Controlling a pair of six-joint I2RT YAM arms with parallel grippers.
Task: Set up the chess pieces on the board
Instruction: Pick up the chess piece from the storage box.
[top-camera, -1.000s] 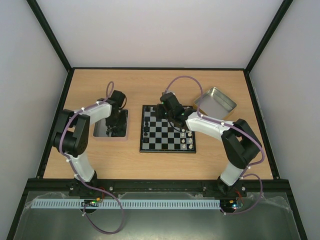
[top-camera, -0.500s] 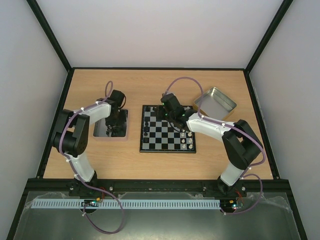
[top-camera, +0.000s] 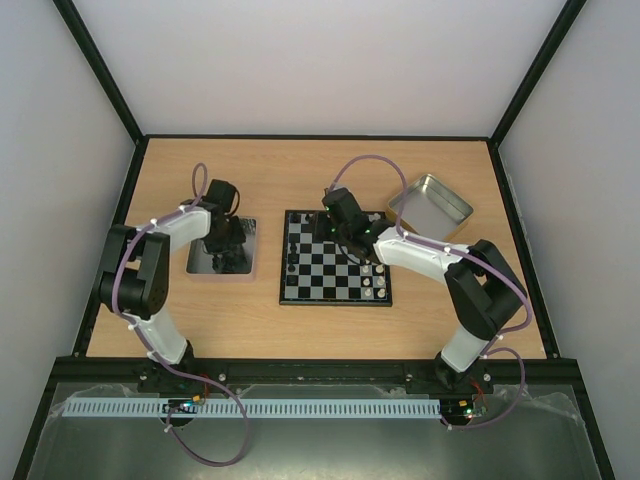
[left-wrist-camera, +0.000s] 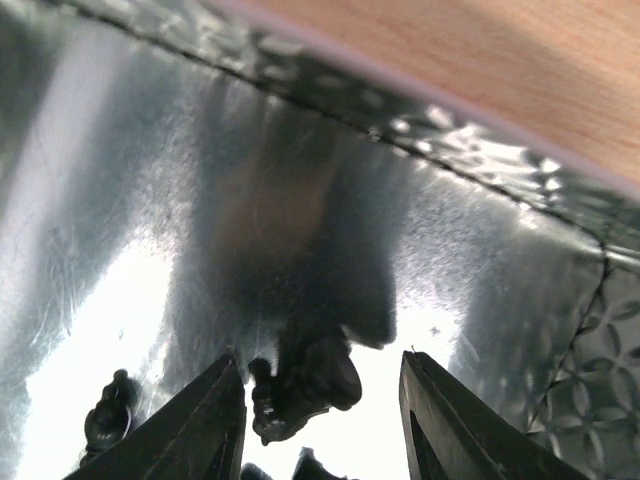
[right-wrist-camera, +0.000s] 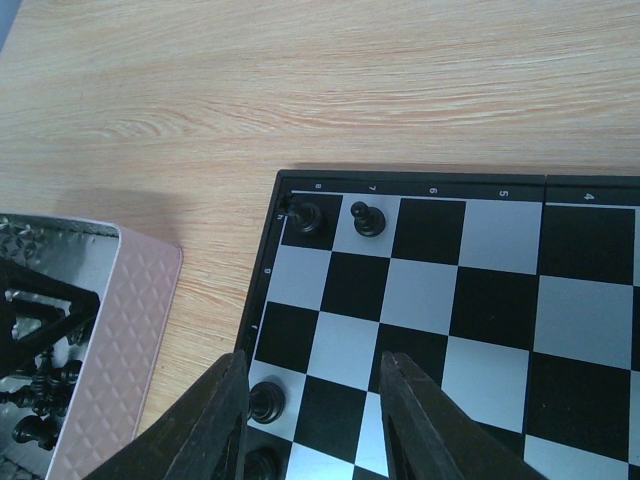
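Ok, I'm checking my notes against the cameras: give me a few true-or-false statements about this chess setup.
1. The left gripper hangs over the metal tray that holds black chess pieces. True.
2. The right gripper holds a piece. False: its jaws stand apart with nothing between them, above the board.
3. Other black pieces already stand on the board. True.
4. The pale pieces stand along the board's left edge. False: in the top view they stand along its right edge.
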